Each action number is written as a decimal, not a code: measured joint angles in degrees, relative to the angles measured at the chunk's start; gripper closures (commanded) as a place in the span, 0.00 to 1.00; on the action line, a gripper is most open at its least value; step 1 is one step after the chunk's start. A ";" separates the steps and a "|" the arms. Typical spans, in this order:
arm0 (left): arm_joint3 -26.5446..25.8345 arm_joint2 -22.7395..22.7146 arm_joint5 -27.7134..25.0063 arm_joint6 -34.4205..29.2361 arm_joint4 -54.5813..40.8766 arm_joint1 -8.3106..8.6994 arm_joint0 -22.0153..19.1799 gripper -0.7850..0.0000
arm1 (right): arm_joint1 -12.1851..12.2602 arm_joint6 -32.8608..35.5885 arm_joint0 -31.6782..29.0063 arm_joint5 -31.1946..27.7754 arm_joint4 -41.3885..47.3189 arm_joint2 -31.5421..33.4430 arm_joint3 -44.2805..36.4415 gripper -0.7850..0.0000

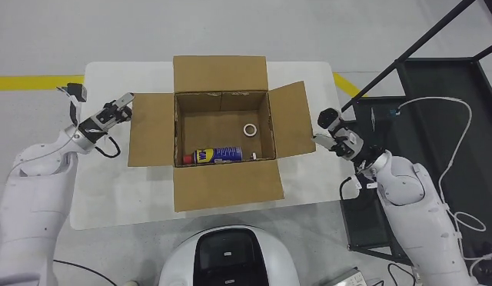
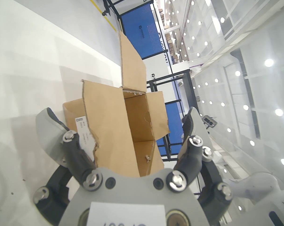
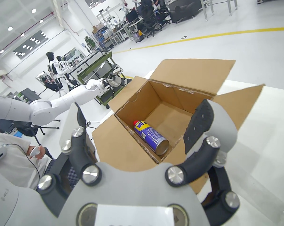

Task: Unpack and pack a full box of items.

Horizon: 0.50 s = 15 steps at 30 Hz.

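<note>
1. While both arms sit out to the sides of the box [image 1: 221, 74], I take the layout from the top view. It stands upright in the middle of the white table [image 1: 108, 197] with all four flaps folded outward.
2. My spray can [image 1: 219, 155] lies on its side inside, along the wall nearest the robot, with its red cap toward the robot's left.
3. My tape roll [image 1: 250, 130] lies flat on the box floor, apart from the can and closer to the right-hand wall.
4. My left pincer [image 1: 125, 109] is released with nothing between its fingers. It sits just outside the outer edge of the left flap.
5. My right pincer [image 1: 321, 129] is also spread and empty, close to the outer edge of the right flap. I cannot tell whether it touches the cardboard.
6. On progress, I judge the box far from full, since three items lie in it with plenty of bare cardboard around them. I cannot tell from this whether I am near the end of unpacking or early in packing.
7. If I am unpacking, all three items remain to be lifted out before anything goes back in. If I am packing, most of the load is yet to go in. Either way, neither pincer has hold of an item, so the next grasp is not yet begun.
</note>
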 measured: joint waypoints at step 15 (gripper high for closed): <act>-10.72 3.21 4.11 -8.09 -11.46 -0.63 0.01 0.00 | -0.59 -4.01 1.32 4.48 3.37 -0.97 11.38 0.00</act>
